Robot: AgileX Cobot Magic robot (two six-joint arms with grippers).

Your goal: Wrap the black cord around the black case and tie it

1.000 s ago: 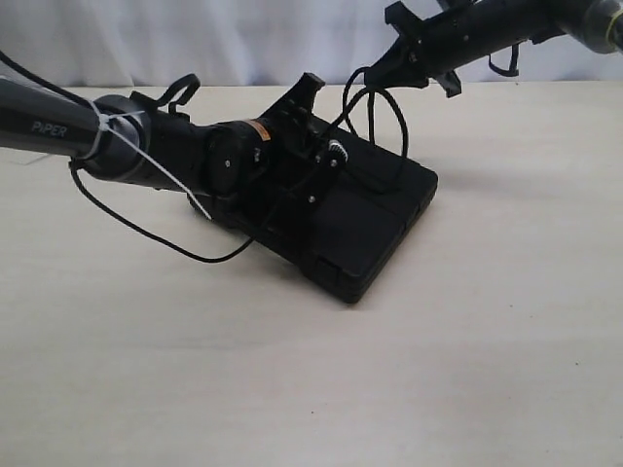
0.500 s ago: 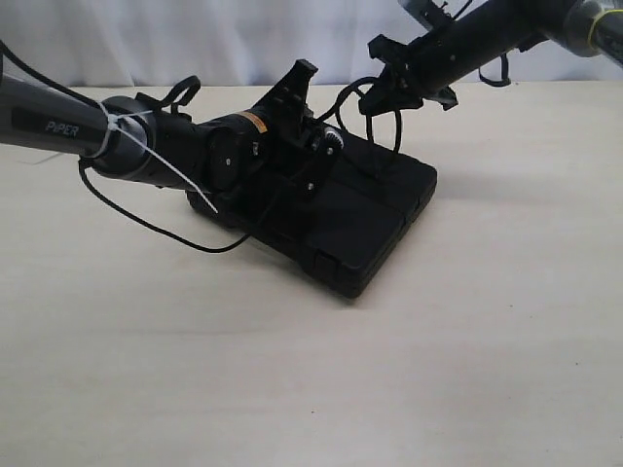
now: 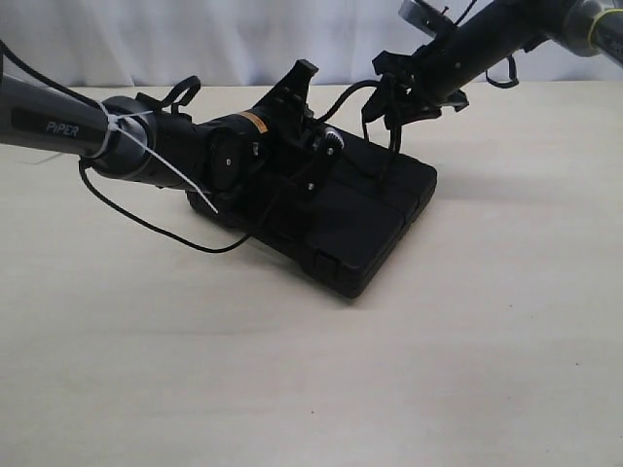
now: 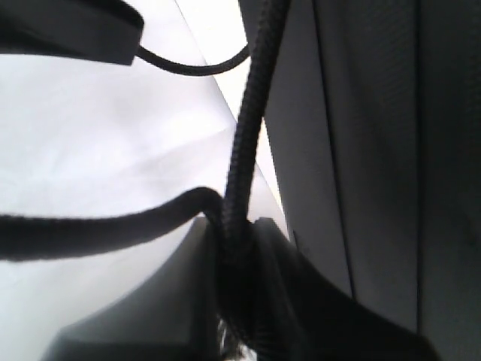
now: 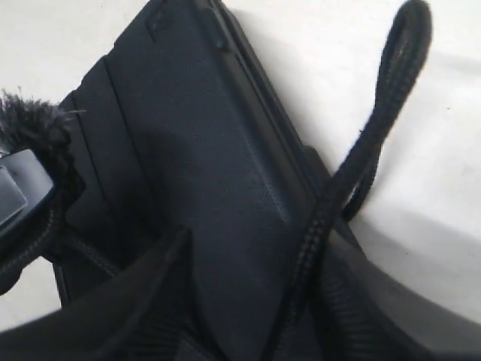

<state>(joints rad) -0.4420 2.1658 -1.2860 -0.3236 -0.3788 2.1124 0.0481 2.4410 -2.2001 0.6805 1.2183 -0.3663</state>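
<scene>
Pale beige table point(image 3: 292, 389) (evenly lit) runs back to a white curtain point(image 3: 243, 39).

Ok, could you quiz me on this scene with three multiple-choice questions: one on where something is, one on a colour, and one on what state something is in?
1. Where is the black case?
A) lying on the table
B) lifted in the air
C) inside a drawer

2. What colour is the zip tie on the left arm?
A) red
B) white
C) green

3. What is the left gripper doing?
A) open and empty
B) holding a pen
C) shut on the black cord

Answers:
1 A: the exterior view shows it resting on the tabletop.
2 B: a thin white strip stands out against the dark arm.
3 C: the left wrist view shows the cord pinched between the gripper's fingers.
</scene>
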